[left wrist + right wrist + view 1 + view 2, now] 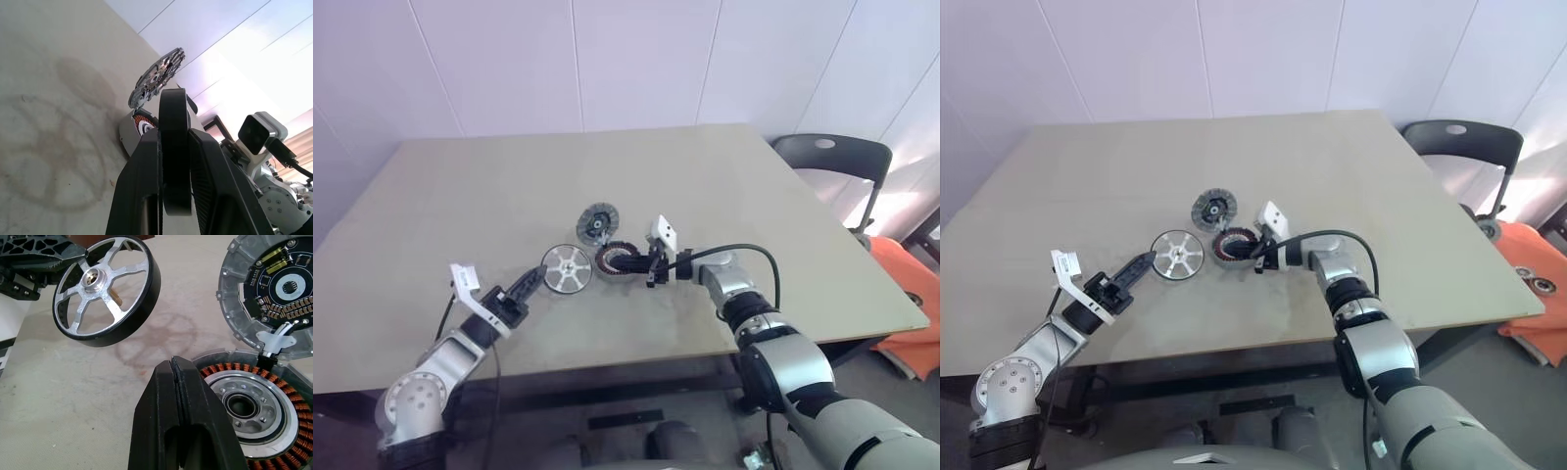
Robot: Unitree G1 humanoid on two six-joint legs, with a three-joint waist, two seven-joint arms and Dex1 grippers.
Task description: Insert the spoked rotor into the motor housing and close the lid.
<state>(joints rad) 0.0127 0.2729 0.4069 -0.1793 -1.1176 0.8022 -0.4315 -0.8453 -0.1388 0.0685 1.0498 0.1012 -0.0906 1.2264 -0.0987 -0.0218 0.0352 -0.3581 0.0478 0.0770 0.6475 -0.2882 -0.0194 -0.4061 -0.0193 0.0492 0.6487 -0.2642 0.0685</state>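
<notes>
The left hand [536, 281] reaches in over the near left part of the desk [460, 186], its two black fingers clamped on the dark rim of the spoked rotor [567, 268]. The right wrist view shows that wheel clear of the desk top, tilted, with its silvery hub and spokes facing the camera and its shadow on the surface below. Just beyond the rotor, on the side away from the left hand, sits the motor housing [612, 260], flat on the desk, its ring of copper-brown windings and silver centre uncovered. The right hand [628, 264] comes in from the other side with its fingers pressed together, empty, their tips over or against the housing's near edge; whether they actually touch it I cannot tell. The lid [598, 223] is just past the housing from both hands, near the desk's middle; in the right wrist view it stands open beside the housing, its inner face with a dark circuit ring showing, joined to the housing by a small white piece. Further right of the right hand, off the desk's corner, stands a dark chair [832, 157].
</notes>
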